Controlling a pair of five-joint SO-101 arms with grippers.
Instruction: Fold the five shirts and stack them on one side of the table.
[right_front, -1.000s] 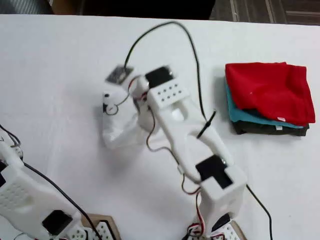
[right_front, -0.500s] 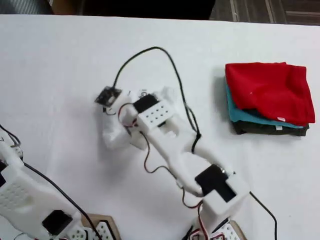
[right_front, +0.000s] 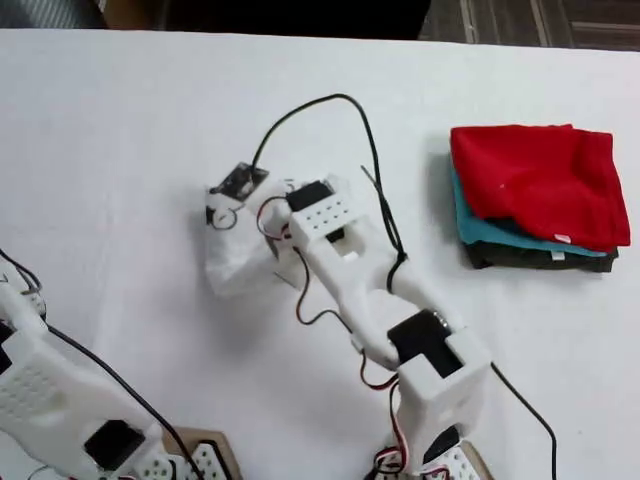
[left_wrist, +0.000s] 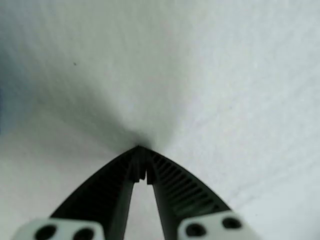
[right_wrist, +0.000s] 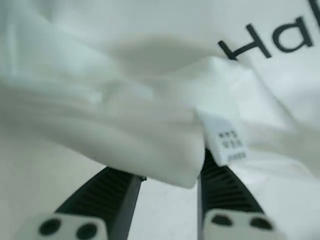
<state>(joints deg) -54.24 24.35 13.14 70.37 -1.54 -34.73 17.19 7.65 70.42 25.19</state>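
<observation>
Swung back toward the table's (right_front: 120, 120) middle, white shirt (right_front: 238, 272) bunched and pinched in right gripper (right_wrist: 167, 175); left gripper (left_wrist: 142, 162) pressed together; fold likely unfinished.

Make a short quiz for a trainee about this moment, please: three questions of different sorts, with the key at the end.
1. True or false: the red shirt lies on top of the stack.
2. What is between the fingers of the right gripper?
A) the white shirt
B) a blue towel
C) nothing
3. Fill in: the left gripper is ____ (open or shut).

Key: 1 true; 2 A; 3 shut.
</observation>
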